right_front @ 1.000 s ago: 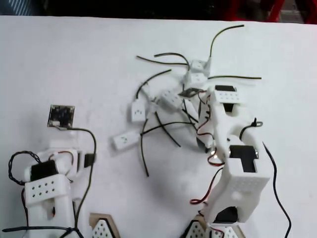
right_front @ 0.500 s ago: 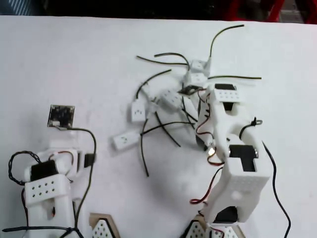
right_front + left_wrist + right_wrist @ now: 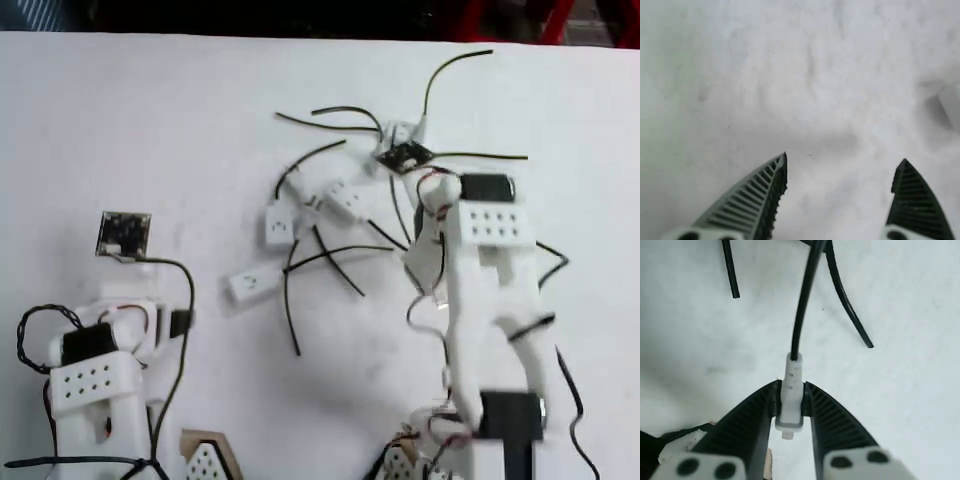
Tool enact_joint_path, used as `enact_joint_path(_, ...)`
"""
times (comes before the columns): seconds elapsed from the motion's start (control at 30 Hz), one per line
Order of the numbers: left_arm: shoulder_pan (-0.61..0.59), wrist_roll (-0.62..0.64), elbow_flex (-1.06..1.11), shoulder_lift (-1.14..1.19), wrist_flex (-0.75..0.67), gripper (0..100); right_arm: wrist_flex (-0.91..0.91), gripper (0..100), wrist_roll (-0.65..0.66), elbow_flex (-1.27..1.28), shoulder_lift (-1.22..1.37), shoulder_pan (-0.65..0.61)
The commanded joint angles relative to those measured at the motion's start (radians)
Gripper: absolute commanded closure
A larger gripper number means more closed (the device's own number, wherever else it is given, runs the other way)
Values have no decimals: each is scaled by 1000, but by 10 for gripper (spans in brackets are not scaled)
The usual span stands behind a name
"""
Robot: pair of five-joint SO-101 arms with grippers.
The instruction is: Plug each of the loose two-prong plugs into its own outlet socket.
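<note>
My right gripper [image 3: 790, 390] is shut on a white two-prong plug [image 3: 790, 395], whose black cord [image 3: 805, 300] runs away over the table. In the high view the right arm [image 3: 485, 260] is stretched toward the far cluster of white outlet sockets [image 3: 400, 135]. More sockets lie at the middle: one [image 3: 345, 200], another [image 3: 280, 222] and a third [image 3: 250, 283], with several black cords [image 3: 325, 255] tangled among them. My left gripper [image 3: 842, 160] is open over bare white table. The left arm [image 3: 90, 375] sits at the near left, away from the sockets.
A small dark camera board [image 3: 125, 233] sits ahead of the left arm, with a black cable [image 3: 185, 300] running back to it. The white table [image 3: 150, 120] has free room on its left and far left. Arm bases stand at the near edge.
The right arm has lifted higher above the table, and its wrist has turned. The left arm has not moved.
</note>
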Motion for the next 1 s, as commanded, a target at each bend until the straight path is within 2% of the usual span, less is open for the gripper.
enact_joint_path(0.0, -2, -3, -3, -19, -14, 669, 7, 981, -94, 46, -170, -45)
enact_joint_path(0.23, -1, 9, -43, -19, -44, 669, -114, 981, -499, 163, -343, -223)
enact_joint_path(0.37, -1, 106, -152, -19, -43, 669, -274, 981, -516, 273, -433, -357)
enact_joint_path(0.5, 7, 181, -249, -13, -49, 669, -453, 981, -517, 396, -529, -438)
enact_joint_path(0.7, 140, 269, -288, -15, -54, 669, -628, 981, -591, 551, -616, -512)
enact_joint_path(0.97, 283, 353, -282, -13, -190, 669, -765, 981, -594, 701, -773, -707)
